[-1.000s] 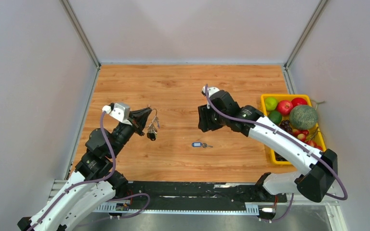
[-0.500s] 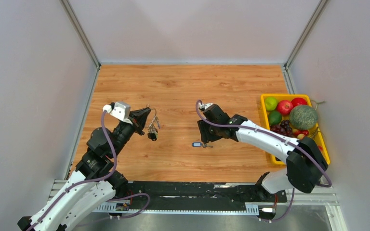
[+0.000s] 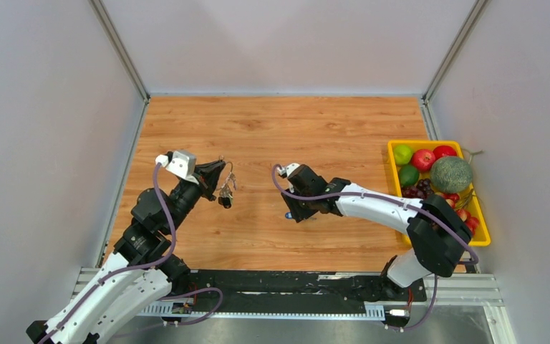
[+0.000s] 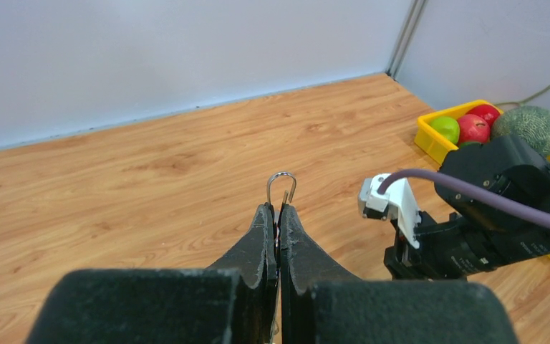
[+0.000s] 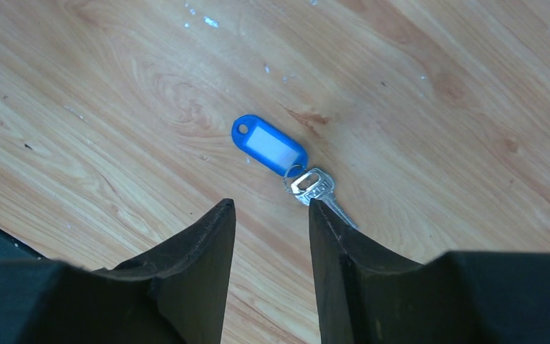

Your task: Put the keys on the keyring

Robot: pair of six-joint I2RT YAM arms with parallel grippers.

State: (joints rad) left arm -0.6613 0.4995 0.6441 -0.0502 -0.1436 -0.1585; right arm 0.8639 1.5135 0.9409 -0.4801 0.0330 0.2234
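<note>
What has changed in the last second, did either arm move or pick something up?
The right gripper swung left and toward the near edge, arriving over the blue-tagged key. It is open, and the key lies on the table just ahead of its tips, not gripped. The left gripper stayed put, shut on the keyring with the other keys hanging below.

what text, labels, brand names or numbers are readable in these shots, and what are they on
No readable text in any view.
blue key tag: its white label window looks blank.
key attached to it: any stamping on the head is too small to read.
keyring held in the left gripper: bare wire, no marking visible.
</note>
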